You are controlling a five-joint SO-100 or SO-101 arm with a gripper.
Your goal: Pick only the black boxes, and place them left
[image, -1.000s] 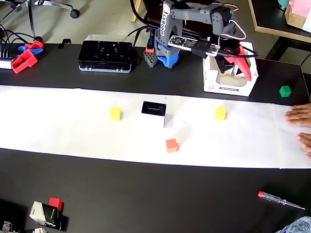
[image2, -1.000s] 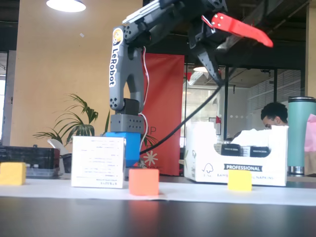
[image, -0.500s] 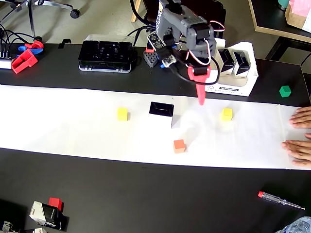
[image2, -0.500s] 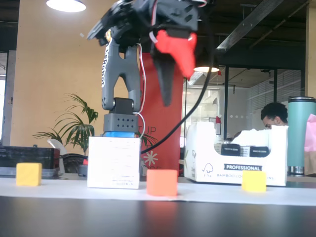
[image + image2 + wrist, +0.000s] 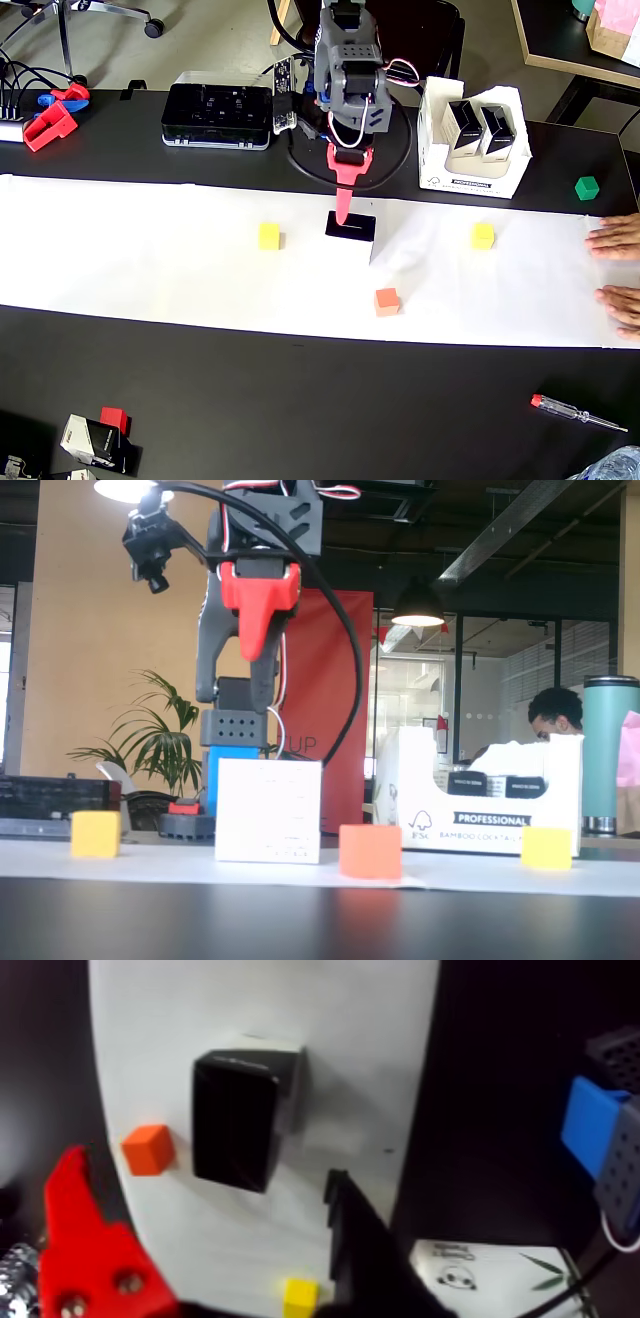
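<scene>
1. Your gripper (image 5: 214,1236) hangs above the paper (image 5: 150,250) with its fingers spread and nothing between them; the wrist view shows the gap clearly.
2. Your target, the black box (image 5: 350,227), stands on the paper just below the fingertips, between the yellow cubes (image 5: 268,236), with the orange cube (image 5: 387,301) near.
3. Centre the box between the fingers, then descend straight.
4. Close across its narrow faces; glossy card probably slips, so squeeze firmly.
5. Two more boxes already sit in the carton (image 5: 470,150).
</scene>
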